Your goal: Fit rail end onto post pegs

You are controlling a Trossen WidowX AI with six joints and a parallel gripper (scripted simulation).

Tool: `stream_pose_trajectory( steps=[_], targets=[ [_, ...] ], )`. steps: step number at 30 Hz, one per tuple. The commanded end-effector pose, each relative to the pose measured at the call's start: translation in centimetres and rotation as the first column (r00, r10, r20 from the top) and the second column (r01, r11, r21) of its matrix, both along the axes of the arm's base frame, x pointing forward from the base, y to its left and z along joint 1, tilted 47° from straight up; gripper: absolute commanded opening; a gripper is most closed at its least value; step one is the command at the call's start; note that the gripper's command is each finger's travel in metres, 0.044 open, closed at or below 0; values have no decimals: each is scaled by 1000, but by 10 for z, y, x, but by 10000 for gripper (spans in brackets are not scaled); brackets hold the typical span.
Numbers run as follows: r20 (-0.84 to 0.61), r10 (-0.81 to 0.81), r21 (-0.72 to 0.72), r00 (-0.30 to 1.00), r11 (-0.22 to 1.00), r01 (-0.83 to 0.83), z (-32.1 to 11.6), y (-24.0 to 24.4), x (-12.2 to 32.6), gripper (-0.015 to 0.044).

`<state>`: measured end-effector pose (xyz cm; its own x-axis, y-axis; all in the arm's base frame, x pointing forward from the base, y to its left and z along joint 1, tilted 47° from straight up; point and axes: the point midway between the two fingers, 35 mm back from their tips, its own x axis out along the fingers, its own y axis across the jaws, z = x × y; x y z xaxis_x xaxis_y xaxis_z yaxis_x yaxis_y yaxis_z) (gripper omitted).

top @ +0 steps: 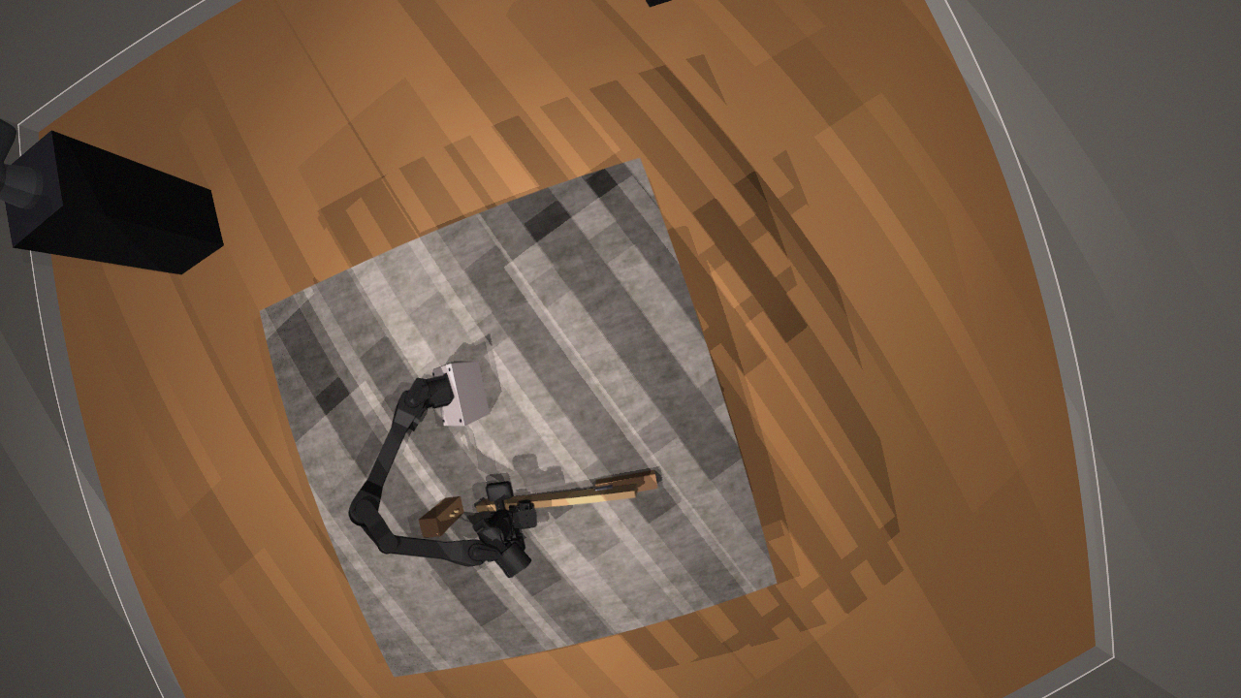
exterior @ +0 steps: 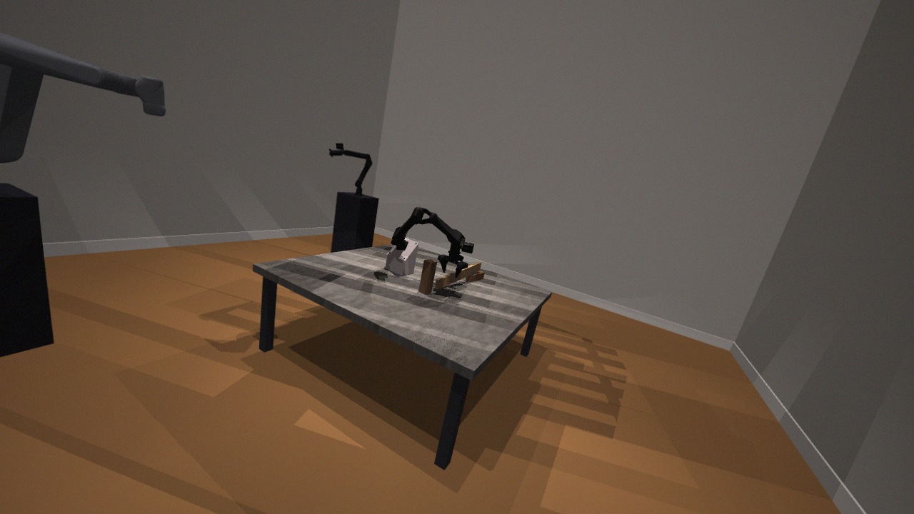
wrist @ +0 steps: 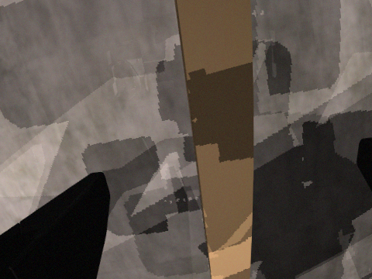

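A room with grey walls (exterior: 575,128) and a warm brown plank floor (exterior: 159,396), striped with angular shadows, holds a low square table (exterior: 408,319) with a mottled grey top and dark legs. A black pedestal (exterior: 354,220) carrying a small dark arm stands by the far wall. On the table, the black six-joint arm (top: 381,486) rises from its pale grey base block (top: 463,392) and bends down over the long light wooden bed rail (top: 572,494). The rail slopes: its far end sits at the low dark wooden footboard block (exterior: 475,275), its near end lies down on the table beside the short upright wooden post (exterior: 426,275), not yet joined to it. The jaws stand wide apart, straddling the rail and gripping nothing.
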<state>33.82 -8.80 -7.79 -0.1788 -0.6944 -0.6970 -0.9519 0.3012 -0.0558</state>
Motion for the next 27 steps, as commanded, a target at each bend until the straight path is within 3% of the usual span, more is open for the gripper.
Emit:
stream_pose_trajectory(
  steps=[1,27],
  targets=[
    [-13,2,-4,1000,1000,-2,-5,-6,-4,440],
    [-15,1,-8,1000,1000,-2,-32,-34,-13,440]
  ],
)
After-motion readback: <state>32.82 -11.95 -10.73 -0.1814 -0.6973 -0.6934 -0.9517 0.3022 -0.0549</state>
